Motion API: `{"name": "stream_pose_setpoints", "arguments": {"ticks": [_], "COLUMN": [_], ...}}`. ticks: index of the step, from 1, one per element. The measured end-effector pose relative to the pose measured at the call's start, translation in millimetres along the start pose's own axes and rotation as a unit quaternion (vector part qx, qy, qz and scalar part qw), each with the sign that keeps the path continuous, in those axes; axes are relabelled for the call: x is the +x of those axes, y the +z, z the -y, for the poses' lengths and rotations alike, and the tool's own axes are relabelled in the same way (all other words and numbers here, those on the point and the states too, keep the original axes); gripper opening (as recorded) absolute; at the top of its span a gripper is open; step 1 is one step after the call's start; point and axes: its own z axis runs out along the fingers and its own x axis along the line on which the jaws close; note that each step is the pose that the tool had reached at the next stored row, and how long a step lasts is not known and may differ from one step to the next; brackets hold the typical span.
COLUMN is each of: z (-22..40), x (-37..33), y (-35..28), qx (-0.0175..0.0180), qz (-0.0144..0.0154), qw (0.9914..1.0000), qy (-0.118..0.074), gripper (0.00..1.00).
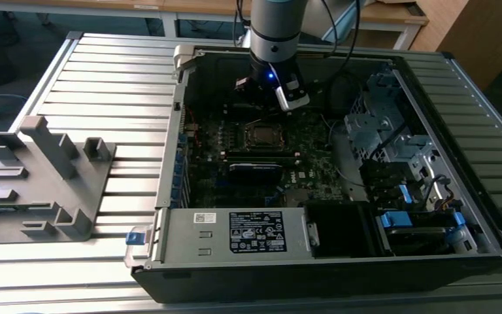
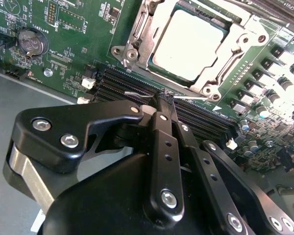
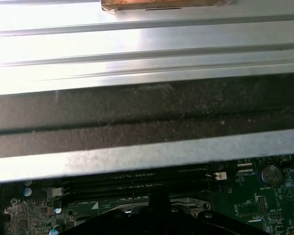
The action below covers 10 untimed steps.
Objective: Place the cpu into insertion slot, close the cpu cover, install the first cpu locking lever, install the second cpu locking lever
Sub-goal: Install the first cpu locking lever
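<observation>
Silver ribbed metal makes up the bench [image 1: 102, 72], and an open computer case [image 1: 233, 235] lies on it. At the exterior view's left a grey plastic stand [image 1: 46, 176] sits on the bench. The robot arm [image 1: 276, 26] reaches down into the case. Its hand [image 1: 273, 103] hangs over the green board [image 1: 321, 163], close to the insertion slot [image 1: 263, 135].

In the second wrist view, the cpu [image 2: 191, 44] lies flat in the slot with its pale top showing. The cpu cover [image 2: 233, 58] lies down around it. The hand's two black fingers [image 2: 161, 142] are squeezed together at their tips. A thin silver wire lever [image 2: 136, 94] crosses right at those tips, and I cannot tell if they pinch it. A round battery [image 2: 30, 41] sits on the board, well apart from the cpu.

In the first wrist view, the bench ribs look bright. Next comes the dark case wall [image 3: 137, 112], then a strip of green board.
</observation>
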Motion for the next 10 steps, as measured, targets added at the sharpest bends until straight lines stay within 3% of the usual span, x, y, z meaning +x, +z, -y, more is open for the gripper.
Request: {"name": "stream_pose_setpoints", "arguments": {"ticks": [8, 10], "z": [-0.2, -0.2], "x": [-2.4, -2.6], "y": [0.7, 1.0], "qx": [0.0001, 0.0004], "qz": [0.0002, 0.0017], "qw": [1.0, 0.99995], "qy": [0.001, 0.01], "gripper": [0.1, 0.1]}}
